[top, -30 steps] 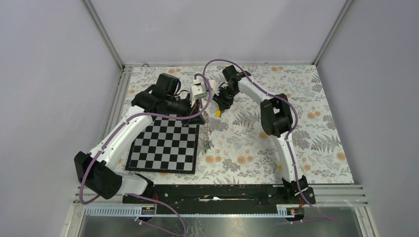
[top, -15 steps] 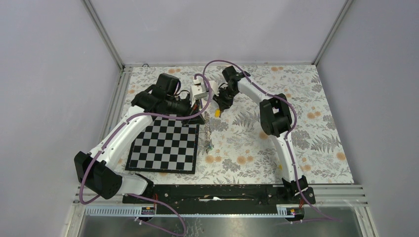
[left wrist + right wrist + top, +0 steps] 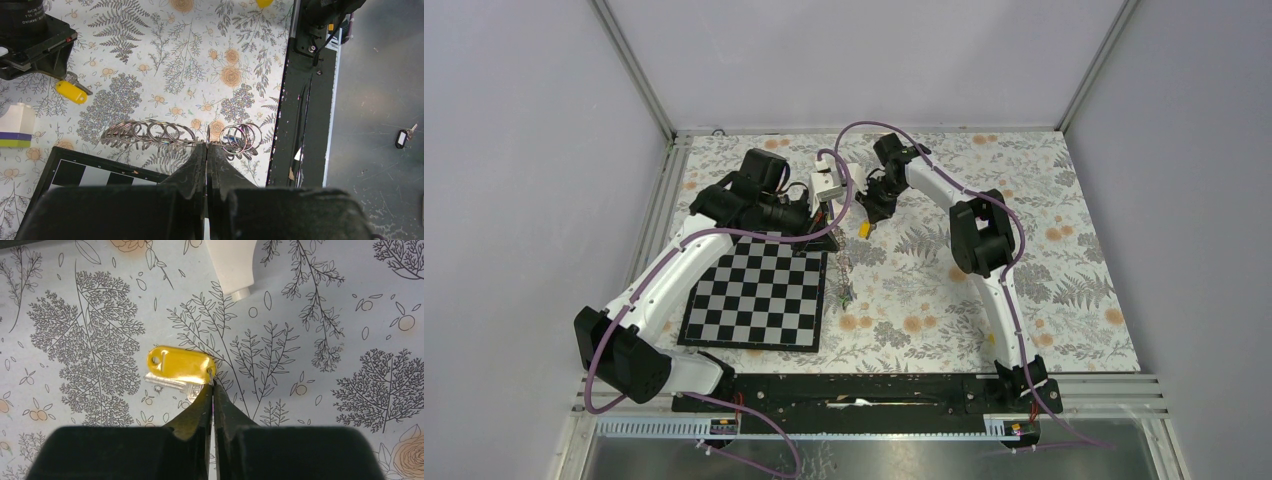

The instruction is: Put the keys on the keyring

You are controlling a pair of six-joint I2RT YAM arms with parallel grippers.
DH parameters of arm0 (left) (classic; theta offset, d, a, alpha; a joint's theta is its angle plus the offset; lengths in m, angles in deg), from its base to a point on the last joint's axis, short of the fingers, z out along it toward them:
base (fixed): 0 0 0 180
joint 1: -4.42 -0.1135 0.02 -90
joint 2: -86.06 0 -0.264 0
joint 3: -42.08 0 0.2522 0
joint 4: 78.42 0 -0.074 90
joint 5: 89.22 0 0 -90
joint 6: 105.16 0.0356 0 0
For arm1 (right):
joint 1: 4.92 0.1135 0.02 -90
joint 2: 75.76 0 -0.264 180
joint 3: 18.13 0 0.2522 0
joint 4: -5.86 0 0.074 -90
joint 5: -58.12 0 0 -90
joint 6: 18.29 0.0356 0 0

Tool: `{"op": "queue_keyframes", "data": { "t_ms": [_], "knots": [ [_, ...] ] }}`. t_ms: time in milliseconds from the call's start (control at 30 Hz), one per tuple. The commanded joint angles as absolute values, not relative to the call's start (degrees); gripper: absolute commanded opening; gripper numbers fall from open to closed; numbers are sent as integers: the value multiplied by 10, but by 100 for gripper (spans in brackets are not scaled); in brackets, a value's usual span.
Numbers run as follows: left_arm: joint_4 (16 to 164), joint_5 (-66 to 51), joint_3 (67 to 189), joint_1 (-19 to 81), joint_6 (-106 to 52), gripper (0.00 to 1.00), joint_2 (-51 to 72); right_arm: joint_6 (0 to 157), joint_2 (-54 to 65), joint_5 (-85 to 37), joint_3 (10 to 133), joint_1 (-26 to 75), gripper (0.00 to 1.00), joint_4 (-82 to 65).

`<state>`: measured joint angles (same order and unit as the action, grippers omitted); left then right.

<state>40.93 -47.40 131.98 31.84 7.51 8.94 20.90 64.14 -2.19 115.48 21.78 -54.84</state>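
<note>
- Left gripper (image 3: 206, 148) clenched on the keyring (image 3: 150, 133), a coil of steel loops held beside the checkerboard (image 3: 95, 176);
- Right gripper (image 3: 213, 386) pinched shut, apparently on the end of the yellow key (image 3: 177, 362), which lies on the floral cloth (image 3: 325, 390) near the keyring;
- Judged an early stage: this 1 key is not yet threaded; threading it and the rest remains.

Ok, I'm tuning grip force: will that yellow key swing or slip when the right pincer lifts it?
Likely swings: the right pincer pinches only one end of the yellow key, so the rest probably hangs and pivots. Its glossy plastic head looks slippery. Probably light, being smaller than the pincer.
</note>
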Motion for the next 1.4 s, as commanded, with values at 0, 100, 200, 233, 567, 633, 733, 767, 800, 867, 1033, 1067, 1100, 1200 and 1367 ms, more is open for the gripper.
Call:
{"op": "queue_keyframes", "data": {
  "t_ms": [0,100,200,233,567,633,733,767,800,867,1033,1067,1100,1200,1367],
  "knots": [
    [430,-499,1326,316,83,0,93,198,640,-1,1183,225,6,-567],
    [430,-500,1326,316,83,0,92,197,637,-3,1180,225,3,-573],
    [430,-500,1325,316,84,0,92,196,631,-5,1171,225,2,-572],
    [430,-501,1326,316,84,0,92,196,630,-5,1168,225,2,-571],
    [430,-502,1325,316,83,0,94,207,627,-7,1165,226,23,-561],
    [430,-503,1326,316,84,0,95,208,628,-6,1165,227,26,-560],
    [430,-501,1325,316,84,0,94,208,630,-6,1166,228,27,-558],
    [430,-502,1326,316,84,0,94,208,631,-6,1167,228,27,-559],
    [430,-501,1326,316,84,0,94,208,632,-6,1169,228,27,-558],
    [430,-502,1326,316,83,0,94,208,634,-6,1170,229,27,-559],
    [430,-501,1326,316,83,0,95,208,642,-5,1181,230,25,-562],
    [430,-501,1325,316,83,0,95,208,644,-5,1184,231,25,-564],
    [430,-499,1325,316,83,0,96,207,646,-4,1187,231,24,-565],
    [430,-500,1323,316,84,0,96,206,650,-4,1194,232,22,-569],
    [430,-500,1321,316,84,0,96,206,652,-3,1197,232,13,-572]
  ]
}}
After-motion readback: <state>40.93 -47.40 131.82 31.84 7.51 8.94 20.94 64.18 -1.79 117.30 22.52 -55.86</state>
